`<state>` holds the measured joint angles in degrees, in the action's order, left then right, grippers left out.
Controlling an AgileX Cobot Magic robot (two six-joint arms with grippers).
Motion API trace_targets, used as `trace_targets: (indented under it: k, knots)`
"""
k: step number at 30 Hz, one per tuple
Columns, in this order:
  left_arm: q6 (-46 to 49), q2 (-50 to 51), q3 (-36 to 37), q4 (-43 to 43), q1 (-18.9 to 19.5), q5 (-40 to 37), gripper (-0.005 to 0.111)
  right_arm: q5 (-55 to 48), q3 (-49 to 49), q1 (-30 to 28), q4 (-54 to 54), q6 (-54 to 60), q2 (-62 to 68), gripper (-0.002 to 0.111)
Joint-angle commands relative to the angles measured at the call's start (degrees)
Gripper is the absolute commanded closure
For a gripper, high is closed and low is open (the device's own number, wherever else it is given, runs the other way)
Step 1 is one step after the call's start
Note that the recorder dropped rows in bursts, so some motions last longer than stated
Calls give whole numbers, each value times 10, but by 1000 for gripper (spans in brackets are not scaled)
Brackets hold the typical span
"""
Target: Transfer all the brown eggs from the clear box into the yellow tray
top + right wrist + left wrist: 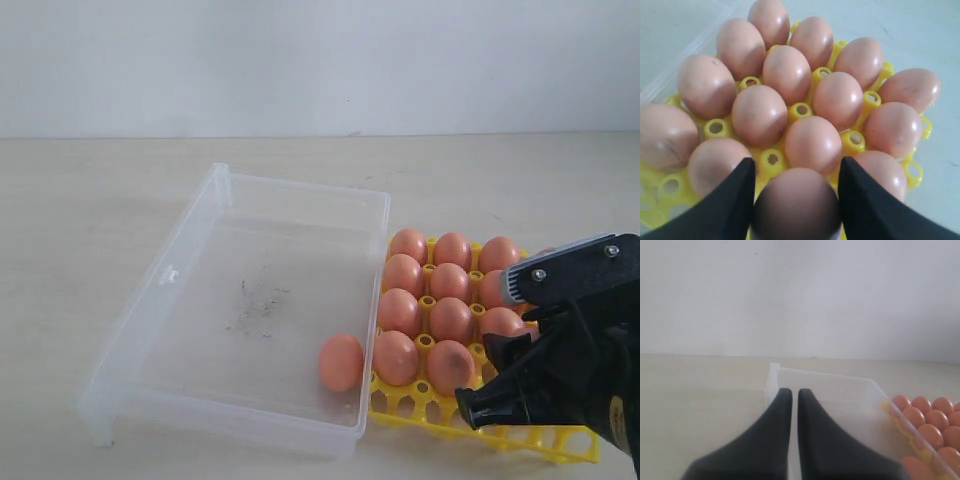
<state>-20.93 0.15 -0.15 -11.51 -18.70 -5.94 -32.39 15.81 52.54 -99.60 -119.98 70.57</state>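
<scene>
left claw (794,391) closed; right claw (796,164) clamping brown egg (795,210)

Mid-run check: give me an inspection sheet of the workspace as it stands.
Surface: pale table.
Job's things: one brown egg lies in the clear box, in the near corner beside the yellow tray; tray eggs fill most cups.
Clutter: dark specks on the box floor.
End effectors: right end effector closed around a held egg over the tray; left end effector shut, empty.
Cables: nothing seen.
Surroundings: white wall.
</scene>
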Motion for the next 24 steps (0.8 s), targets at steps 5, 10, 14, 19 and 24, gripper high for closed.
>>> trace_targets:
  k: [5,10,14,19,24]
  knots:
    - [-5,-2,1,1,-5,4,103,151,44,0,-3,0,-111,108]
    - [-5,-2,1,1,-5,4,103,324,69,0,-3,0,-159,108]
    - [-5,-2,1,1,-5,4,103,473,69,0,-3,0,-167,108]
    - [-5,-2,1,1,-5,4,103,587,69,0,-3,0,-167,108]
    - [-5,-2,1,1,-5,4,103,492,69,0,28,0,-167,109]
